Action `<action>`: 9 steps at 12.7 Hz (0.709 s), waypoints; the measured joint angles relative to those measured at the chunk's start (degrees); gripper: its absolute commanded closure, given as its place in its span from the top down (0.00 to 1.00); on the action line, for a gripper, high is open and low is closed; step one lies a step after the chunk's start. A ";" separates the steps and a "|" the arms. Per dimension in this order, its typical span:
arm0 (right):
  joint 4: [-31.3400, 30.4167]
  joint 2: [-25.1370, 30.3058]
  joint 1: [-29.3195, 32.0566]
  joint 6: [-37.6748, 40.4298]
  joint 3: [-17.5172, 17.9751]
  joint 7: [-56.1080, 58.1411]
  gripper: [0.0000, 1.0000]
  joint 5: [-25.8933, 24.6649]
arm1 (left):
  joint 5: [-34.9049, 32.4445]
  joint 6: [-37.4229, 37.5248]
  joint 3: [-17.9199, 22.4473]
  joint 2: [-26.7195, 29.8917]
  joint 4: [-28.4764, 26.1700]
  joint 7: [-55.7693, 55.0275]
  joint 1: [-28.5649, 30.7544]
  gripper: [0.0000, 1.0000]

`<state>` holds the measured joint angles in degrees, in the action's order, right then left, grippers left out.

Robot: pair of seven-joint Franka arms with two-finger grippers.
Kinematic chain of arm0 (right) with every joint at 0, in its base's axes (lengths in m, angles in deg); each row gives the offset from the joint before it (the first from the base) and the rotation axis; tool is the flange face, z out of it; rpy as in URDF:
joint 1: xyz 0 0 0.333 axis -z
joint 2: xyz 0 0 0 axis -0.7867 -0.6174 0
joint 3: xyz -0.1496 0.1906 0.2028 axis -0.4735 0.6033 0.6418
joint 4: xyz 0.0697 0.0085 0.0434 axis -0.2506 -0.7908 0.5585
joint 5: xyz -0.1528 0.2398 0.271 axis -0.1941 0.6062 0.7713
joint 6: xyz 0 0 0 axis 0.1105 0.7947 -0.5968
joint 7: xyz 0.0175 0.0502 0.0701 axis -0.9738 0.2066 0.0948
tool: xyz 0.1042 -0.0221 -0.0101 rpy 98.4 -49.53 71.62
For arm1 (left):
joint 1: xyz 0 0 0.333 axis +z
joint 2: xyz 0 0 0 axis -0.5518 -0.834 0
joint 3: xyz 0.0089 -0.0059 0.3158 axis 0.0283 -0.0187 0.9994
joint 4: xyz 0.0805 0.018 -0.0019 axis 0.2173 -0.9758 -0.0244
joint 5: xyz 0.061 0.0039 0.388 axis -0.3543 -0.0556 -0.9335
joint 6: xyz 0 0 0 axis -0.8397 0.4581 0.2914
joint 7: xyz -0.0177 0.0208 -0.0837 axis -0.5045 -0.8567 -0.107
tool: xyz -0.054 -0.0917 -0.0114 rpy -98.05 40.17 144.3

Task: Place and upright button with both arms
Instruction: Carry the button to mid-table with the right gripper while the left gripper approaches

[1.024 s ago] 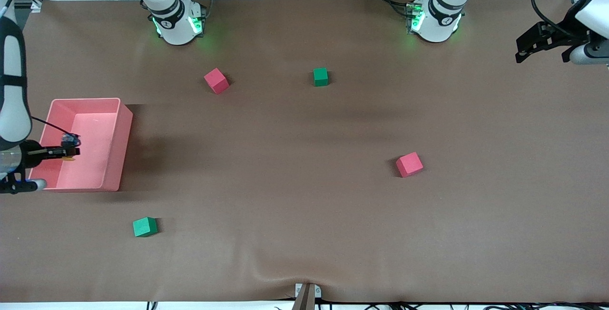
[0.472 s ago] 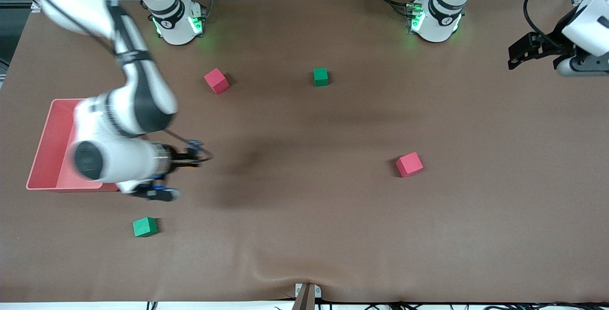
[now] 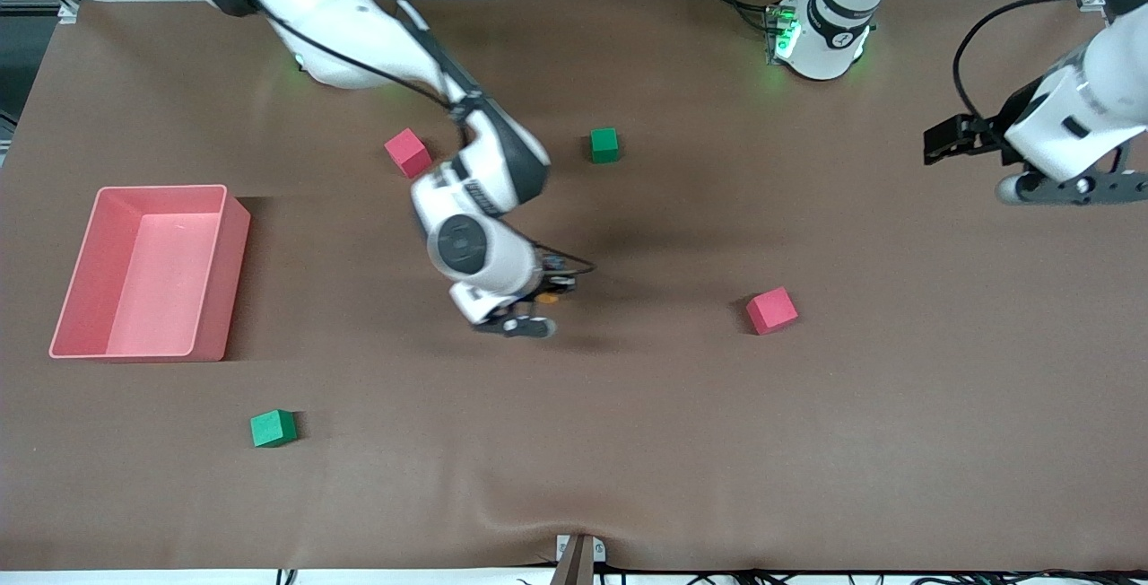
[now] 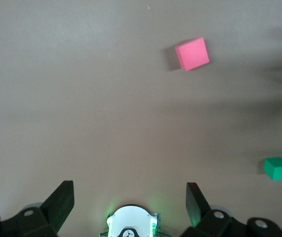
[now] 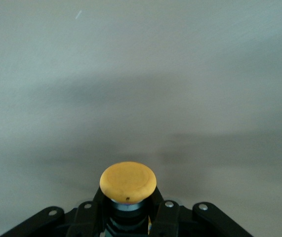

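right fingers (image 3: 554, 287) pinch the button (image 5: 128, 180) over the table; left fingers (image 4: 129, 197) spread wide.

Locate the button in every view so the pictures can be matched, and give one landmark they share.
Front view: the button is held in the right gripper over the middle of the table, its orange cap just showing under the wrist.
Left wrist view: not in it.
Right wrist view: the button sits low in the picture, cap toward the camera, clamped between the fingers.
Shared landmark: the brown table cover, seen in all three views.
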<state>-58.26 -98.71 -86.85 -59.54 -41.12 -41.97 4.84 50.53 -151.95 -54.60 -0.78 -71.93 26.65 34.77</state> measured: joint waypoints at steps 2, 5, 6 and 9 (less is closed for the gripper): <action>5.47 -5.33 -3.97 -1.03 -0.71 -1.53 0.00 -0.05 | 0.00 -0.01 -0.14 -1.23 -1.31 -0.03 0.01 1.00; 9.02 -7.87 -7.68 -0.83 -2.54 -1.56 0.07 -0.84 | 0.97 -0.02 -0.17 -3.04 -2.19 -0.03 0.02 1.00; 9.10 -7.94 -8.21 -0.74 -2.78 -1.56 0.54 -0.90 | 1.93 -0.04 -0.19 -3.80 -2.23 -0.03 0.01 1.00; 9.11 -9.10 -8.65 -3.18 -3.11 -1.98 1.00 -1.84 | 4.54 -1.45 -0.36 -6.18 -2.27 -0.03 -0.36 1.00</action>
<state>-49.15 -107.81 -95.49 -62.72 -44.23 -43.95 3.00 55.07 -153.40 -54.96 -6.96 -74.19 26.62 34.41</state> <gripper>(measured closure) 0.485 0.000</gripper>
